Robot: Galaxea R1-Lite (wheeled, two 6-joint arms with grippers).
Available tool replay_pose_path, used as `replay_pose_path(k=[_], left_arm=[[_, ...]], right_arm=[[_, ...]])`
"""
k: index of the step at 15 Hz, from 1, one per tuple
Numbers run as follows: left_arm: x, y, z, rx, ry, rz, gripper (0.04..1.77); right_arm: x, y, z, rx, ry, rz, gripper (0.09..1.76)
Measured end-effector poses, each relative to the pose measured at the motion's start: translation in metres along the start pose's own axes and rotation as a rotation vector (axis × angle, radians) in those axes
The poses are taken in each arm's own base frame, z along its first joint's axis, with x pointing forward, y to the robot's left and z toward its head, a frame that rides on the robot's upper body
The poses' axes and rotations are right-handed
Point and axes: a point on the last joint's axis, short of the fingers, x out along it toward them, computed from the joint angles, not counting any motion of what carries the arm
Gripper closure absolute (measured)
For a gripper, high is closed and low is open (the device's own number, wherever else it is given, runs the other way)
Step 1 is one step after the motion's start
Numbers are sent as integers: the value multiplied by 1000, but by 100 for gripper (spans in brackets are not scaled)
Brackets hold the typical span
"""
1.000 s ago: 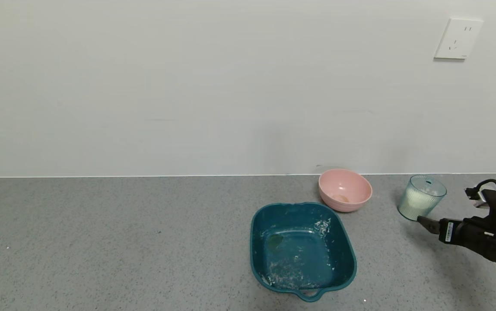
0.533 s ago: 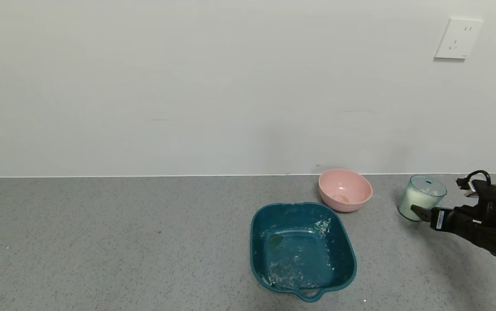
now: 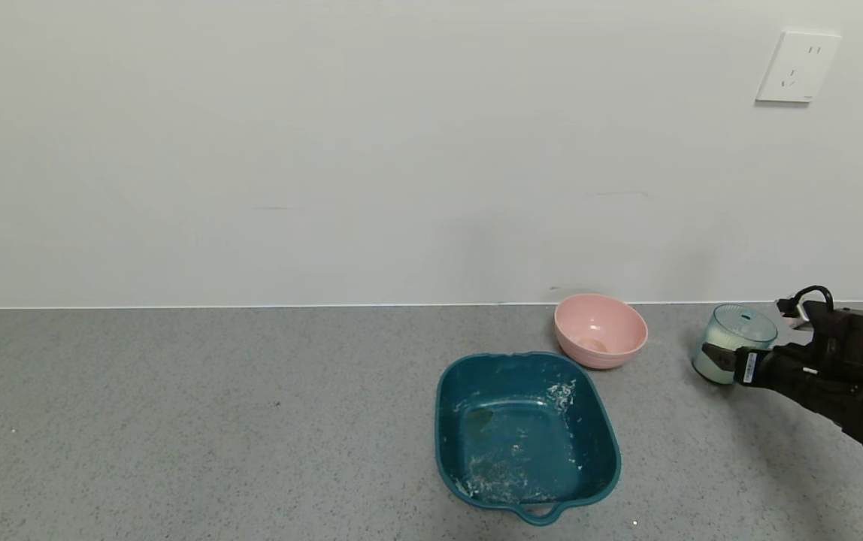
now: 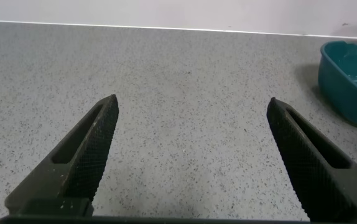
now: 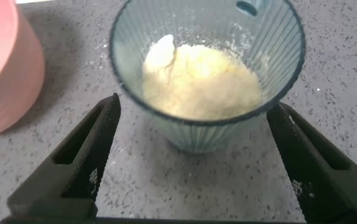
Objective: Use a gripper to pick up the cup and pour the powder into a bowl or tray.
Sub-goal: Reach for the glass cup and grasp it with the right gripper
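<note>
1. Two hands on this rig, only the right hand (image 3: 711,359) is at the work. It sits at the far right of the grey surface (image 3: 213,421), fingers spread wide on either side of the cup (image 3: 732,342), not clamped on it. In the right wrist view the cup (image 5: 207,68) stands between the two fingers (image 5: 79,165) with a gap showing on both sides.
2. The cup is upright on the surface, near the back wall, off to the right of everything else. The powder (image 5: 197,81) fills the bottom as a cream heap with a whiter lump on top.
3. The pink bowl (image 3: 600,329) is the nearest neighbour, to the cup's left, apart from it. From the right wrist its rim (image 5: 4,68) shows just beside one finger.
4. The teal tray (image 3: 527,436) sits in front of the pink bowl, almost touching it, loop handle facing the robot. White powder smears cover its floor and one inner wall.
5. Pink bowl and tray both lie to the left of the cup, the bowl closer.
6. The left hand (image 4: 191,155) hangs wide open over bare surface, well off to the left, with a corner of the tray (image 4: 346,81) visible farther away.
7. A white wall socket (image 3: 797,67) is up on the wall above the cup.
</note>
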Motion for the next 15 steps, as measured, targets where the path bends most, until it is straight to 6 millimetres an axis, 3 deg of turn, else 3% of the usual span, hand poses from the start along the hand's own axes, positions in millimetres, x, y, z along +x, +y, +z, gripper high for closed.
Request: replay_pose_path(k=[15], left_arm=[[0,0,0,0,1,0,9]], right_arm=[[34,-9,-2,0,-19,-10,14]])
